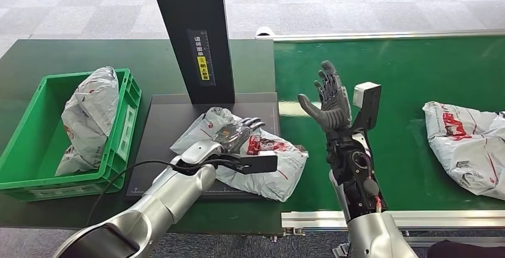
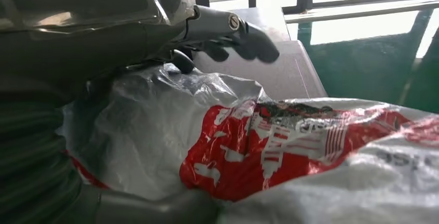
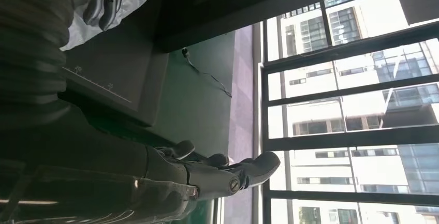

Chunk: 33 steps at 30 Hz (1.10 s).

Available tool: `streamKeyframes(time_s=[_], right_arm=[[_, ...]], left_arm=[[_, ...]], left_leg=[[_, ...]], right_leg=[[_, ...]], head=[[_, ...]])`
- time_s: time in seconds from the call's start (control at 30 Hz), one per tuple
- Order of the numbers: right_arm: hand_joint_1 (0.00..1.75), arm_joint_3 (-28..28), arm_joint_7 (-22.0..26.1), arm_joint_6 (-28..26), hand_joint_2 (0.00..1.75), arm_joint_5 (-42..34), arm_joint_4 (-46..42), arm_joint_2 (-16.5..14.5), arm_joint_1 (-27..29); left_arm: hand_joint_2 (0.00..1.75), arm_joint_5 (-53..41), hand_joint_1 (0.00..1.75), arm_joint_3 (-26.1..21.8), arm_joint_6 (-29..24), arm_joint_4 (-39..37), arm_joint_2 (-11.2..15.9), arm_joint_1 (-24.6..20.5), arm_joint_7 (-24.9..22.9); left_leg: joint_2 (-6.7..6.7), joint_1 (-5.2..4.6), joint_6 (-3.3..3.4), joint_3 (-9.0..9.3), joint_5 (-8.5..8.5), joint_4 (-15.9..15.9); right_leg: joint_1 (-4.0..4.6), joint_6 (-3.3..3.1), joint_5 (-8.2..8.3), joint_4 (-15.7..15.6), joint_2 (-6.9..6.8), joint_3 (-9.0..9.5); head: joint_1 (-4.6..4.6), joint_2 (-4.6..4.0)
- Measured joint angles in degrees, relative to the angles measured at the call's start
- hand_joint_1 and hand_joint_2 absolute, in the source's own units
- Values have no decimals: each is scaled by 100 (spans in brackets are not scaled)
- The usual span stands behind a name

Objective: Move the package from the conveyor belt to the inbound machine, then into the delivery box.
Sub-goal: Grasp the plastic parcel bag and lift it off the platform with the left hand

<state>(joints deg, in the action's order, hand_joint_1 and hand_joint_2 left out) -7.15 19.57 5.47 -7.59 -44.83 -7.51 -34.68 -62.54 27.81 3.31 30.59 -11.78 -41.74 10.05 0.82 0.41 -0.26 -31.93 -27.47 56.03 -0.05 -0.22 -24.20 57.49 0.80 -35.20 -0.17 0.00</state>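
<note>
A crumpled white-and-grey package [image 1: 271, 161] with red print lies on the dark platform [image 1: 162, 121] of the inbound machine, under its black column [image 1: 192, 31]. My left hand [image 1: 239, 131] rests over the package's far end, fingers stretched out. In the left wrist view the fingers [image 2: 235, 30] hover just above the package [image 2: 290, 146], with the thumb low beside it and no grip closed. My right hand [image 1: 331, 102] stands upright and open above the green conveyor belt [image 1: 411, 73], holding nothing, its fingers [image 3: 243, 175] apart.
A green delivery box [image 1: 122, 136] stands left of the platform with another grey package [image 1: 89, 115] inside. A further package [image 1: 467, 145] lies on the belt at the far right. The belt's metal frame [image 1: 417, 217] runs along the front.
</note>
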Motion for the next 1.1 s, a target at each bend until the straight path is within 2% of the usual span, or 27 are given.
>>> streamKeyframes(time_s=[0.07, 0.4, 0.57, 0.7, 0.83, 1.1], right_arm=[[0, 5, -1, -26, 175, 26, 70, -16, 42], [0, 53, -72, -78, 175, 165, 129, -33, 188], [0, 67, -58, -61, 175, 209, 124, -33, 237], [0, 88, -35, -6, 175, 269, 56, -25, 300], [0, 92, -36, 34, 175, 376, -131, -9, 400], [0, 96, 85, 52, 175, 572, -493, 33, 600]], left_arm=[[175, 12, 174, 1, 2, -1, 0, 23, 49], [175, 45, 175, 1, 258, -34, -25, 54, -4], [175, 85, 175, -1, 92, -51, -21, 77, 69], [175, 257, 175, -45, -489, 89, 32, 184, 453], [175, 647, 175, -202, -1225, 551, 111, 351, 866], [175, 2263, 175, -976, -3075, 2590, 258, 1030, 1948]], left_leg=[[2, 0, 0, 0, 0, 0], [1, 0, 0, 1, 0, 0], [1, 0, 0, 1, 0, 0], [0, 0, 0, 1, 0, 0], [0, 0, 0, 0, 0, 0], [-8, 1, 0, -2, -1, -1]], right_leg=[[0, 0, 0, 0, -1, 0], [0, 0, 0, 0, 1, -1], [0, 0, 0, 0, 1, 0], [0, 0, 0, 0, 1, -1], [1, 0, 0, 0, 1, -2], [1, 0, -1, 0, 3, -4]], head=[[0, 0], [0, -1], [0, 0], [1, 0], [0, 0], [-1, 0]])
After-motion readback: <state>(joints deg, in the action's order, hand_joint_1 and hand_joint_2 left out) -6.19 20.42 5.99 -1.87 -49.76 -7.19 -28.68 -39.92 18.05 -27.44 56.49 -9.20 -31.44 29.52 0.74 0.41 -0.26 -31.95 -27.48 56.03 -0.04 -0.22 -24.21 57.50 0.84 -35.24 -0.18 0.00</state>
